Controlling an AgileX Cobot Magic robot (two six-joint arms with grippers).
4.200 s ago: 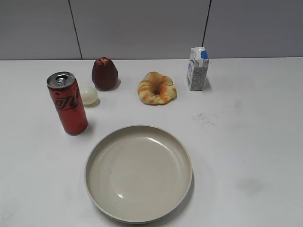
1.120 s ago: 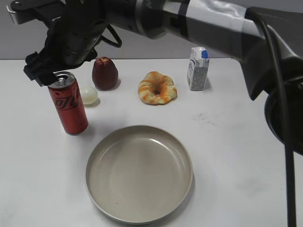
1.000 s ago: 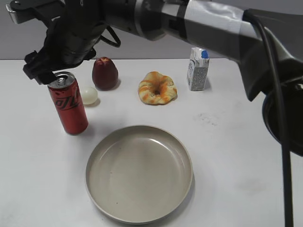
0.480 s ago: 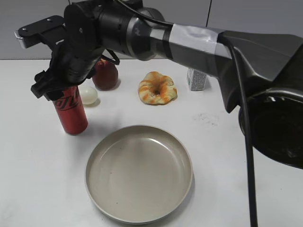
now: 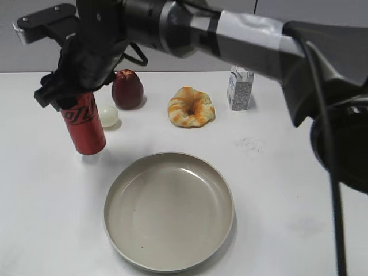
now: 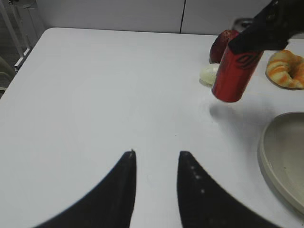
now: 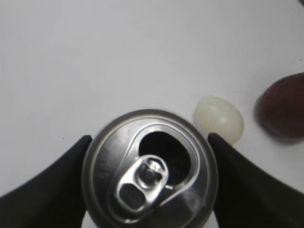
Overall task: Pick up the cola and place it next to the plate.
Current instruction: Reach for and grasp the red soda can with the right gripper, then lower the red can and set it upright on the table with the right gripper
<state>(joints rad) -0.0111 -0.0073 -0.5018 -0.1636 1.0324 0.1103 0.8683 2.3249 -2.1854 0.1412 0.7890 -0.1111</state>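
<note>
The cola hangs in my right gripper, pinched at its top between the two fingers, which press against opposite sides of the rim; from my right wrist I look straight down on its silver lid with the pull-tab and the open mouth. The can tilts a little, its base swung slightly off from under my grip, and its bottom looks clear of the white table, with a shadow under it. Just beyond the can from my right gripper lies a small pale egg-shaped thing, and a step further a dark red fruit. Below and to the inner side of my grip sits the plate, wide and beige, apart from the can. Farther out across the table, past the fruit, rests a twisted orange-and-cream pastry, and beyond that a small white-and-blue carton stands upright, partly behind my right arm. My left gripper is held low over bare table, its fingers parted with nothing between them; the can, the egg-shaped thing and the fruit lie well ahead of it, and the plate's rim is off to its right.
</note>
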